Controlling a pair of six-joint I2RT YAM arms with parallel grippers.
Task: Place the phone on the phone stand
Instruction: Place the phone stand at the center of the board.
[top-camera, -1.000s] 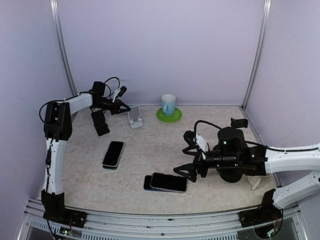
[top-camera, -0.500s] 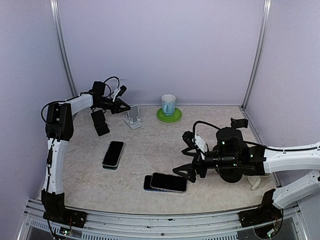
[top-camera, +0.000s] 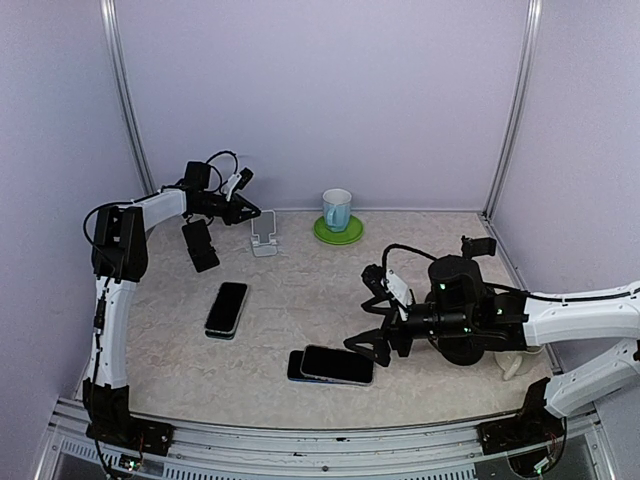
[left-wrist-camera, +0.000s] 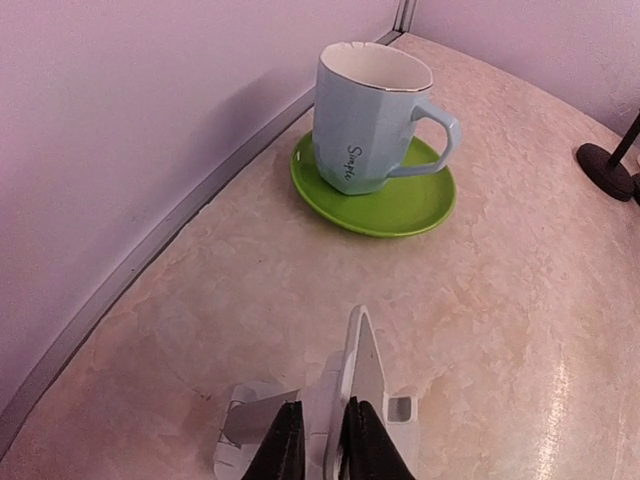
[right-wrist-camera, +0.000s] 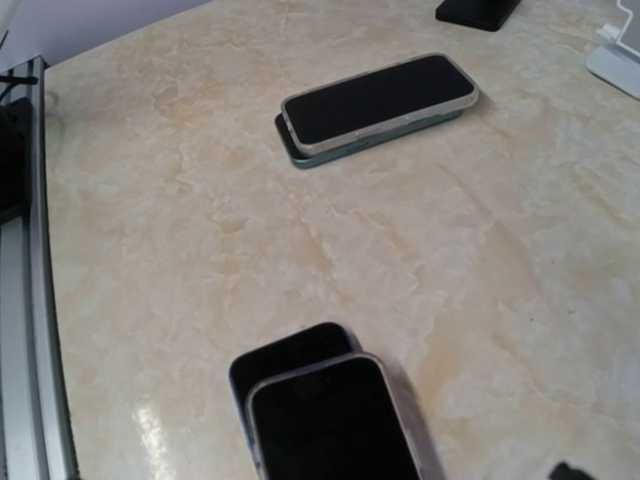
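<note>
Left gripper slightly open around the one phone stand — its two fingers are parted either side of the stand's upright white plate, seen edge-on; whether the base touches the table I cannot tell. Ahead of that gripper and a little to the right: one pale blue mug, upright on one green saucer, well apart from the stand. Right gripper spread, grasping nothing, well above the table. Phones counted: two stacks of two, four in all, lying flat, dark faces up. Near stack lies just in front of the right gripper's tips, top phone offset over a darker one. Far stack sits farther ahead of it, between the two grippers. One more dark flat slab on the near side of the left gripper — phone or not, cannot tell.
</note>
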